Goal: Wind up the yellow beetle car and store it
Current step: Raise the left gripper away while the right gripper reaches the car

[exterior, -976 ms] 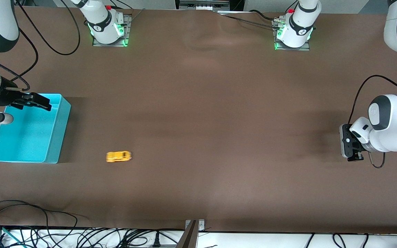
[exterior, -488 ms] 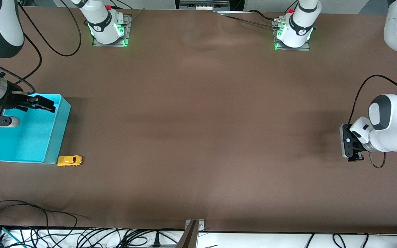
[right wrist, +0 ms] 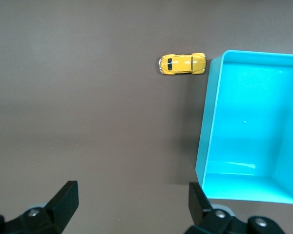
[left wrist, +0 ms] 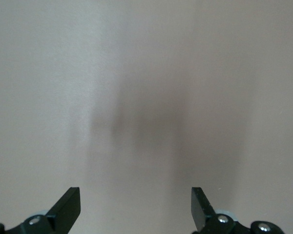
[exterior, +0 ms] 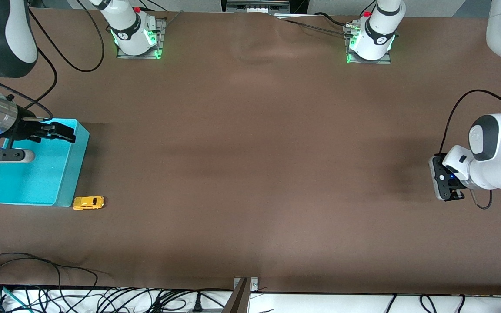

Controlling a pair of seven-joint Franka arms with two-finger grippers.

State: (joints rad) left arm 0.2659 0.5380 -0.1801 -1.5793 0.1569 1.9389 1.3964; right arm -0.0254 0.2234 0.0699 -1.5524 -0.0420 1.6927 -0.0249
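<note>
The yellow beetle car stands on its wheels on the brown table, just beside the near corner of the turquoise bin, toward the right arm's end. In the right wrist view the car sits close to the bin's wall; whether they touch I cannot tell. My right gripper hangs open and empty over the bin's rim, with bare table between its fingers. My left gripper waits open and empty over bare table at the left arm's end, and its own view shows only tabletop.
The bin holds nothing. Both arm bases stand on plates along the edge farthest from the front camera. Loose cables and a metal bracket lie along the nearest edge.
The car rolled across the table toward the right arm's end and stopped beside the bin's corner. The right gripper crept across the bin toward its rim. The left gripper shifted slightly.
</note>
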